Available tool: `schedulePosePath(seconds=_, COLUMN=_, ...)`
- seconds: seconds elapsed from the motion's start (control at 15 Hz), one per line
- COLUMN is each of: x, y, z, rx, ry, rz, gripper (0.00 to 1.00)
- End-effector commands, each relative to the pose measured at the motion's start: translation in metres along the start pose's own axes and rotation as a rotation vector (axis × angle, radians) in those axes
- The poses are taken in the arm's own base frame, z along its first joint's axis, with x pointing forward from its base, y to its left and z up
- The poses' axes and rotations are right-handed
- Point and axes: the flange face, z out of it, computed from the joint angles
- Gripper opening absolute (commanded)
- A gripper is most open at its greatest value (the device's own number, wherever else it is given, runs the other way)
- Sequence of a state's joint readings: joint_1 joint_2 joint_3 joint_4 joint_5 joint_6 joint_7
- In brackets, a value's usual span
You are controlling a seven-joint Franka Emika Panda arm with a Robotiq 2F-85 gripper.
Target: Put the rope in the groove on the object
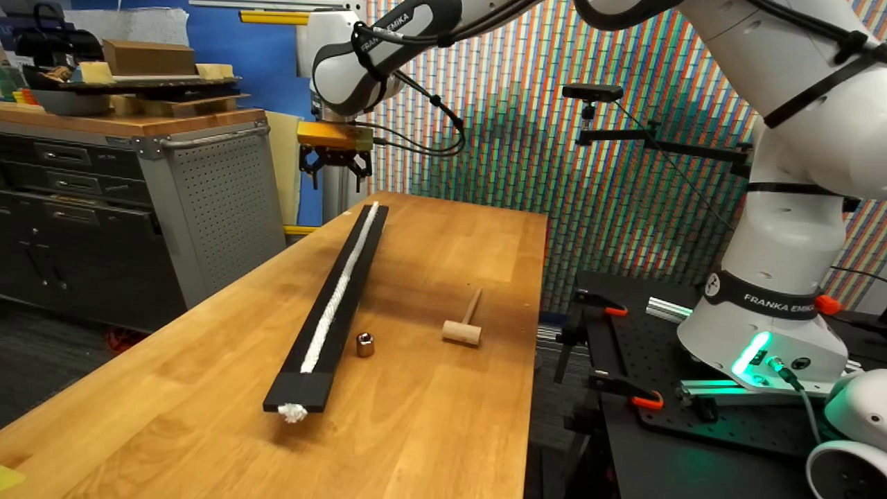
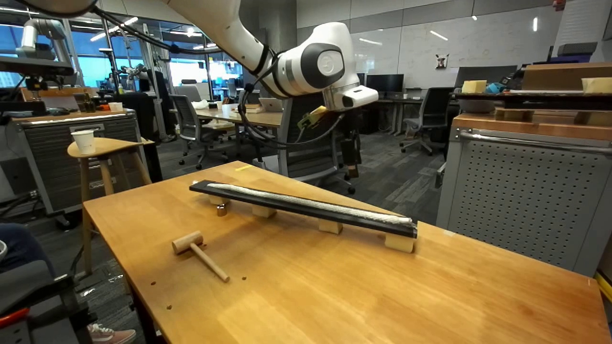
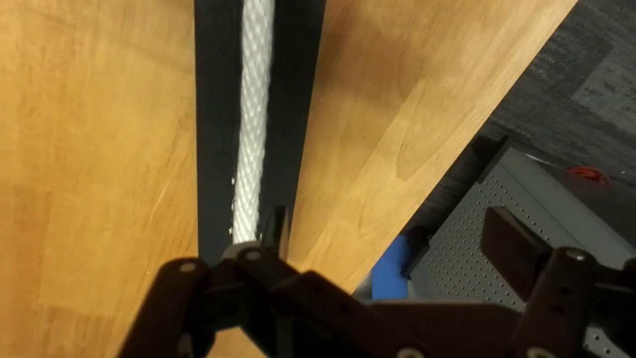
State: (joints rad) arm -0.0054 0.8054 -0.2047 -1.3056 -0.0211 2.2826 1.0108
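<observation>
Hanging at the upper left of an exterior view, our jaws stand wide apart, raised clear of the wooden surface (image 1: 429, 430). In the wrist view we see them along the bottom of the frame, one tip in front of the black bar (image 3: 218, 149). Left of centre in that frame, the white rope (image 3: 255, 99) lies lengthwise along the bar's middle; how deeply it sits we cannot tell. At lower left of an exterior view, its frayed end (image 1: 292, 414) shows just past the bar. Four pale blocks (image 2: 331, 226) hold the bar off the surface. Just right of the bar we spot a small shiny cylinder (image 1: 365, 345) and, farther right, a wooden mallet (image 1: 463, 333). At the left of an exterior view, a white cup (image 2: 84, 142) stands on a stool (image 2: 112, 145).
</observation>
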Motion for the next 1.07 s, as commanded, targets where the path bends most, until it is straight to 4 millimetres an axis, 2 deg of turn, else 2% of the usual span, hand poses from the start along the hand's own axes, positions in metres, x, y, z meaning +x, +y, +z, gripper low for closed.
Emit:
schedulePosePath(seconds=0.0, x=-0.029, y=0.01, z=-0.026, rx=0.035, ry=-0.035, rz=-0.089, gripper=1.0)
schedulePosePath(seconds=0.33, x=-0.068, y=0.021, z=-0.049, rx=0.064, ry=-0.076, rz=-0.243, gripper=1.0)
schedulePosePath(seconds=0.6, x=-0.103, y=0.032, z=-0.076, rx=0.123, ry=-0.101, rz=-0.42, gripper=1.0)
schedulePosePath(seconds=0.67, x=-0.086, y=0.015, z=-0.053, rx=0.075, ry=-0.092, rz=-0.345, gripper=1.0)
schedulePosePath(seconds=0.8, x=-0.098, y=0.02, z=-0.064, rx=0.093, ry=-0.099, rz=-0.392, gripper=1.0)
schedulePosePath(seconds=1.0, x=-0.102, y=0.026, z=-0.069, rx=0.094, ry=-0.103, rz=-0.408, gripper=1.0)
